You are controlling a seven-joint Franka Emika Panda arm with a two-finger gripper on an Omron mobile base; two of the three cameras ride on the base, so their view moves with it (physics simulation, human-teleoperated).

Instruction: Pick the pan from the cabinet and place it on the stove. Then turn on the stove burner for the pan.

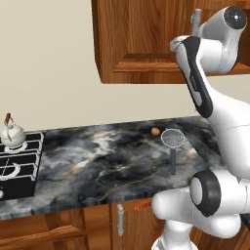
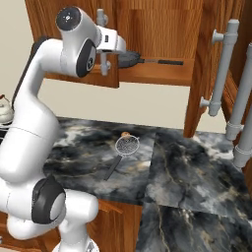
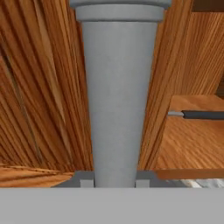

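I note a dark marbled counter (image 1: 112,161) carrying a round silver mesh strainer (image 1: 173,139), handle towards me, with a small orange object (image 1: 155,131) just beside it (identity unclear). The stove (image 1: 19,166) at my left bears a white kettle (image 1: 11,134). The cabinet shelf (image 2: 162,73) carries the pan (image 2: 129,60).

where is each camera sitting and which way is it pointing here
Left base view: behind the arm to its left, looking forward over the counter, stove and cabinet; white arm rises at right.
Right base view: behind the arm to its right, facing the open cabinet with the pan on its shelf; arm at left, gripper at the door handle.
Hand view: on the hand, looking along the grey handle; finger tips flank it.
Both base views share the strainer.
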